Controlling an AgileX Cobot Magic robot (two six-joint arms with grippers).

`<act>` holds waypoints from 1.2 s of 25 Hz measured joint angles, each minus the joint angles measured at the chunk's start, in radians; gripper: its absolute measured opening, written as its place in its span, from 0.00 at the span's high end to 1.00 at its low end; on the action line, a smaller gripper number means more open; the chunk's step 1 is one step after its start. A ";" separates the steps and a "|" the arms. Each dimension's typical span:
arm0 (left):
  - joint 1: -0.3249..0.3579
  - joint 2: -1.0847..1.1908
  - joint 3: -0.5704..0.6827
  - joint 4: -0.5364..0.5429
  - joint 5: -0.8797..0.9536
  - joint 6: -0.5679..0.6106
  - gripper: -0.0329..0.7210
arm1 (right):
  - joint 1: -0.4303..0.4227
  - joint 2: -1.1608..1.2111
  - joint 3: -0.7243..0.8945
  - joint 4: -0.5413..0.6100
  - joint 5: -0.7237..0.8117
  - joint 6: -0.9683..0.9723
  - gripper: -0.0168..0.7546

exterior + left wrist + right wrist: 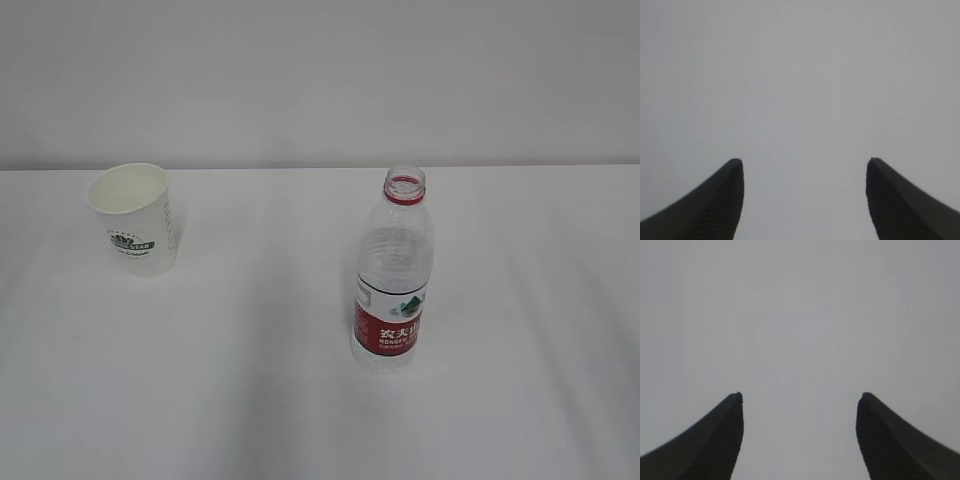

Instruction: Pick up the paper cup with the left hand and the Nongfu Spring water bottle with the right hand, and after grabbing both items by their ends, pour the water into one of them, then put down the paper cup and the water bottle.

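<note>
upright, both task items stand free on the plain white table (250, 400), with a pale blank wall behind it. landmark for these notes: the tall clear ribbed plastic water bottle (392, 272) with the red neck ring and the red-and-white label showing white chinese characters and a small green mountain picture. it stands right of the table's middle in the exterior view, uncapped, mouth open to the top. contents not readable through the clear wall.

small white tapered paper cup (135, 218) with the dark green crown-like logo: well to the left of the bottle and farther back, upright, mouth up, cream inside showing. shorter than the bottle. cup and bottle well apart, nothing touching either. cannot tell if the cup holds any liquid.

no arm shows in the exterior view, so neither gripper's place relative to the bottle can be told.

left wrist view: black two-finger left gripper (805, 165), two curved dark fingertips (725, 200) spread wide, bare pale grey surface between and beyond them, nothing pinched.

right wrist view: black two-finger right gripper (800, 397), fingertips (880, 440) likewise spread wide over plain grey, nothing between them.
</note>
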 joint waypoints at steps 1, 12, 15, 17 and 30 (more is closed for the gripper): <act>0.000 0.016 0.000 0.000 -0.018 0.000 0.22 | 0.000 0.012 0.000 0.000 -0.018 0.000 0.28; 0.000 0.156 0.000 0.000 -0.206 0.000 0.22 | 0.000 0.166 0.000 0.000 -0.193 0.000 0.29; 0.000 0.192 0.000 0.000 -0.248 0.000 0.23 | 0.000 0.213 0.000 -0.001 -0.240 0.000 0.29; 0.000 0.221 0.000 0.000 -0.273 0.000 0.23 | 0.000 0.248 0.000 -0.001 -0.270 0.000 0.29; 0.000 0.438 0.002 0.000 -0.477 0.000 0.24 | 0.000 0.474 0.000 -0.003 -0.469 0.000 0.29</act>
